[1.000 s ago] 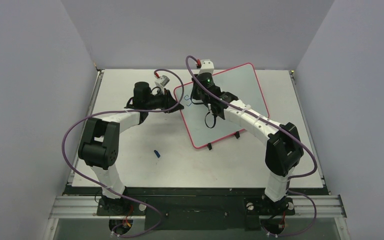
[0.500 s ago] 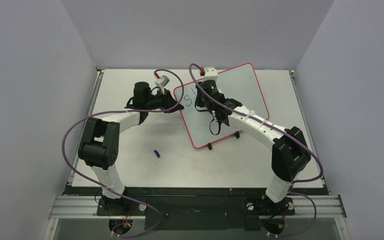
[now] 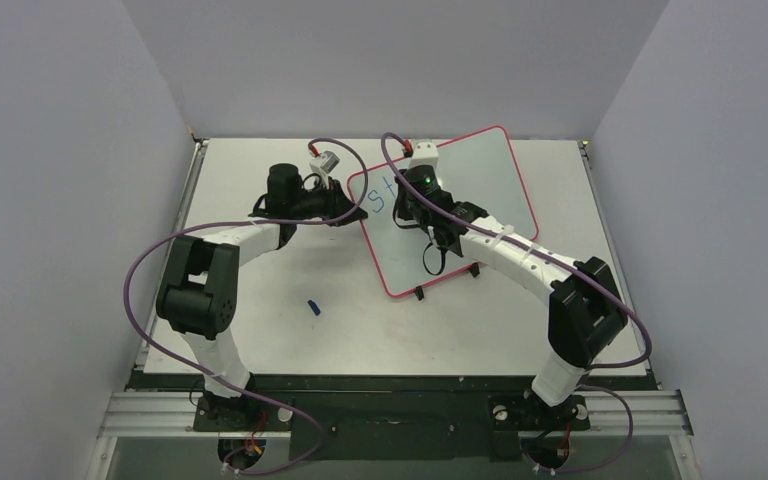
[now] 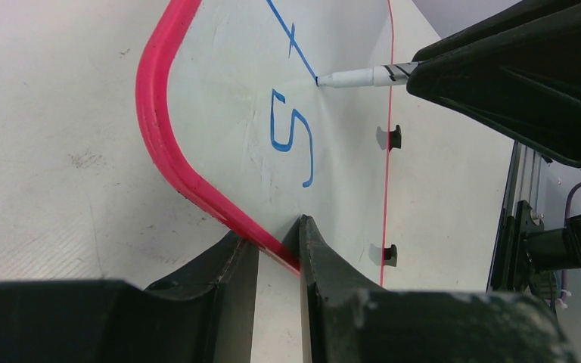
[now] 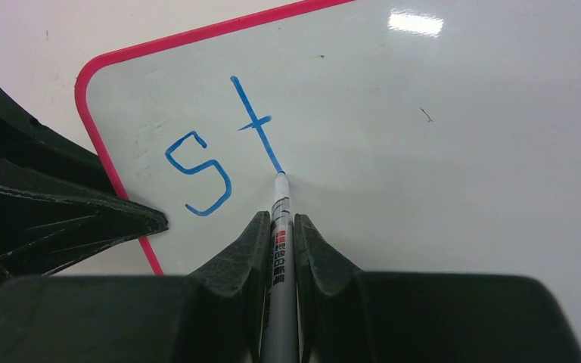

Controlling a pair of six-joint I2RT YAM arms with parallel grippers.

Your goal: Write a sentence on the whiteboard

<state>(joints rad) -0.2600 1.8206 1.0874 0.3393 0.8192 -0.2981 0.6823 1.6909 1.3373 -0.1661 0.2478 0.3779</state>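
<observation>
The whiteboard (image 3: 490, 170) lies tilted on the table, pale and glossy with a red-pink rim. The sentence (image 3: 380, 192) is blue letters "st" near the board's left corner, also visible in the right wrist view (image 5: 197, 172) and the left wrist view (image 4: 291, 136). My right gripper (image 3: 407, 200) (image 5: 278, 219) is shut on a grey marker (image 5: 281, 227), whose tip touches the board at the foot of the "t". My left gripper (image 3: 352, 215) (image 4: 272, 234) is shut on the whiteboard's rim (image 4: 155, 128) at its left edge.
A small blue marker cap (image 3: 313, 307) lies on the white table (image 3: 260, 330) in front of the left arm. Small black clips (image 3: 419, 293) (image 3: 474, 269) sit on the board's near edge. Grey walls enclose the table on three sides.
My right gripper has moved a little way down the board with the marker, drawing the "t". The left arm and the board have not moved.
</observation>
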